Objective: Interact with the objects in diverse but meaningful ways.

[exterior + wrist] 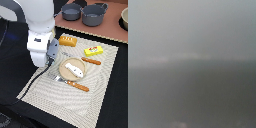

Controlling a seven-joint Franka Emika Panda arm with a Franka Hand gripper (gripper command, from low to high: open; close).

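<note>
In the exterior view an orange bread loaf (67, 40) lies at the far side of the woven mat (35, 85). A yellow red-marked packet (93, 50) lies to its right. A white oblong piece (74, 69) rests on the tan round plate (64, 64). An orange-handled toy (91, 61) knife lies beside the plate, and an orange-handled toy fork (76, 84) in front of it. My gripper (51, 54) hangs left of the plate, below the white arm; its fingers are not clear. The blue-and-white carton is held in my gripper, mostly hidden. The wrist view is a grey blur.
Two grey pots (71, 11) (94, 14) stand on the brown surface at the back. A pale bowl (124, 19) sits at the exterior view's far right. A black cable (37, 80) runs across the mat from the arm.
</note>
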